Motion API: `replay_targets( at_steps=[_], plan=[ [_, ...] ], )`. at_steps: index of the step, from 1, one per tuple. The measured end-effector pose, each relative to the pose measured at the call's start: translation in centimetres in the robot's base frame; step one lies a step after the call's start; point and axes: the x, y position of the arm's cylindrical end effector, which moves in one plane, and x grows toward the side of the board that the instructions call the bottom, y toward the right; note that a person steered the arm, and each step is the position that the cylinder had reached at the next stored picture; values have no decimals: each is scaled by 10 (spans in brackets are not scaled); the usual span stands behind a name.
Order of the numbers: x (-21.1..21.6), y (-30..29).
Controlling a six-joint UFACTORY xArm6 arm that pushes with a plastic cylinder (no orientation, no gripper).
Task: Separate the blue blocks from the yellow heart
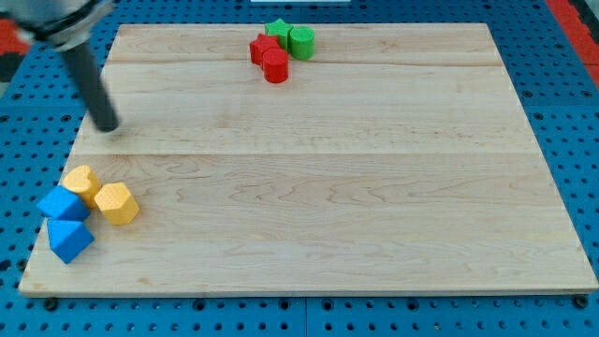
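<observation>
A yellow heart point(81, 182) lies near the view's bottom left of the wooden board point(318, 187). A blue block point(62, 204) touches it on its lower left. A second blue block point(70, 240) sits just below that one. A yellow hexagon block point(116, 203) touches the heart on its right. My tip point(109, 126) is moving at or just over the board above the heart, apart from all the blocks by about a block's width.
At the view's top middle stands a cluster: a red star-like block point(263, 47), a red cylinder point(275, 66), a green star point(278, 30) and a green cylinder point(301, 41). A blue pegboard point(571, 112) surrounds the board.
</observation>
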Motion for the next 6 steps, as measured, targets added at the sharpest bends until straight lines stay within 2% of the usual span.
replay_targets(
  at_steps=[1,2,4,5,6],
  plan=[
    [36,-10],
    [45,-10],
    [107,-1],
    [115,33],
    [104,50]
  ],
)
